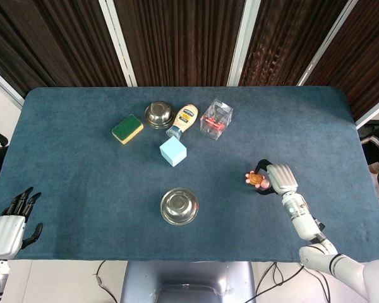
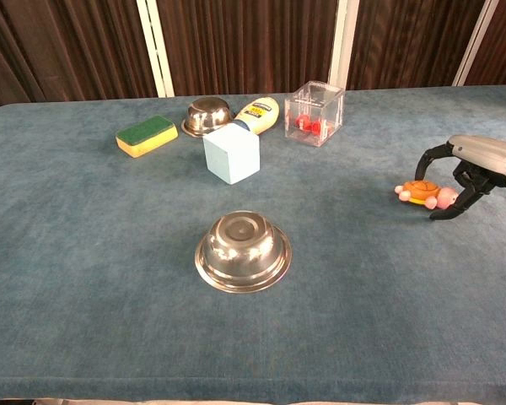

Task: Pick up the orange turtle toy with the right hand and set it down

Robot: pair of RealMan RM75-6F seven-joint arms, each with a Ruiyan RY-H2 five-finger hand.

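Observation:
The orange turtle toy [image 1: 256, 179] [image 2: 421, 192] lies on the blue table cloth at the right side, its pink head toward my right hand. My right hand [image 1: 278, 178] [image 2: 466, 168] hovers just right of it. The fingers [image 2: 431, 155] arch apart over and around the toy without gripping it. My left hand [image 1: 10, 223] rests at the table's near left corner with its fingers apart and nothing in it; the chest view does not show it.
An upturned steel bowl [image 2: 242, 251] sits mid-table. Further back stand a light blue cube [image 2: 232, 153], a green-and-yellow sponge [image 2: 146, 135], a second steel bowl [image 2: 207, 115], a lying mayonnaise bottle [image 2: 258, 113] and a clear box [image 2: 315, 112] with red pieces inside.

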